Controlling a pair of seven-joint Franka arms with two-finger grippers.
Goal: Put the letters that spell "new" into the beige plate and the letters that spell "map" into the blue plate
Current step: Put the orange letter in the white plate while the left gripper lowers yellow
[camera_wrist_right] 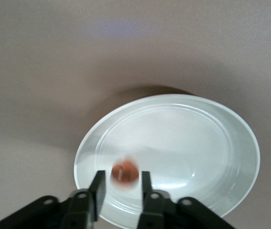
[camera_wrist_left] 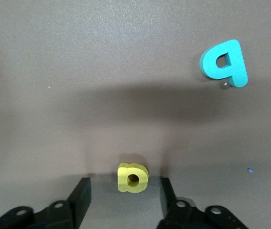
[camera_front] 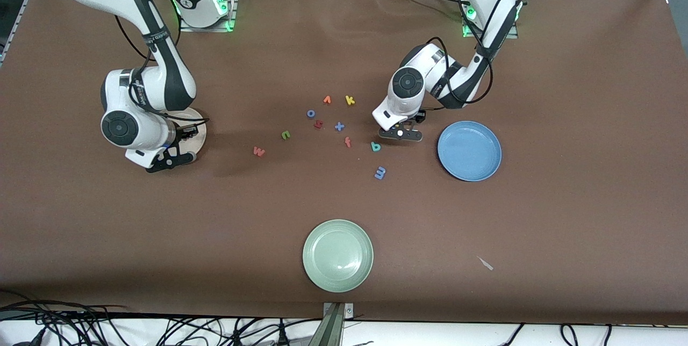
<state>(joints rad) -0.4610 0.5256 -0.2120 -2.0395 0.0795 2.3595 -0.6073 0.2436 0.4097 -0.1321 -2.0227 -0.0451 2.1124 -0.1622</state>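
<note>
The left gripper (camera_wrist_left: 125, 198) is down at the desk (camera_front: 564, 211), jaws spread either side of the yellow "a" (camera_wrist_left: 133, 178), which sits between them with a gap on each side. A little out from those jaws lies the teal "p" (camera_front: 375, 146), then the blue "m" (camera_front: 380, 173), and the blue plate (camera_front: 469, 151) just beside them. The right gripper (camera_wrist_right: 121, 191) hangs over the beige plate (camera_wrist_right: 221, 162), jaws slightly parted around a blurred orange "e" (camera_wrist_right: 124, 172); whether they touch it I cannot tell. Well off from them lie the salmon "w" (camera_front: 259, 151) and green "n" (camera_front: 285, 134).
</note>
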